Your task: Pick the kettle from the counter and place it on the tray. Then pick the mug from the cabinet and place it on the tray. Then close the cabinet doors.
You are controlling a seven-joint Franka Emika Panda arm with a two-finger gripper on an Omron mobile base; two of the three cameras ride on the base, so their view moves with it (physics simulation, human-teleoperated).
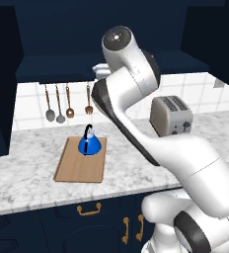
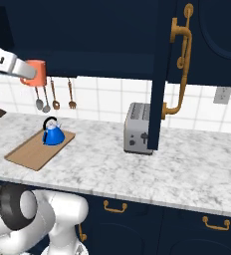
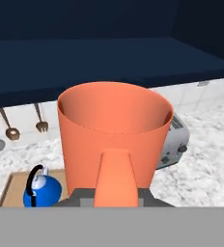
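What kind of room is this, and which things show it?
It looks like a rendered home kitchen: a marbled counter with a silver toaster, a blue kettle on a wooden tray, and cooking utensils hanging on the tiled wall.

White tiled backsplash [image 1: 131,94], 4 hanging utensils [image 1: 67,103], silver toaster [image 2: 138,128], grey wall outlet [image 2: 221,94]
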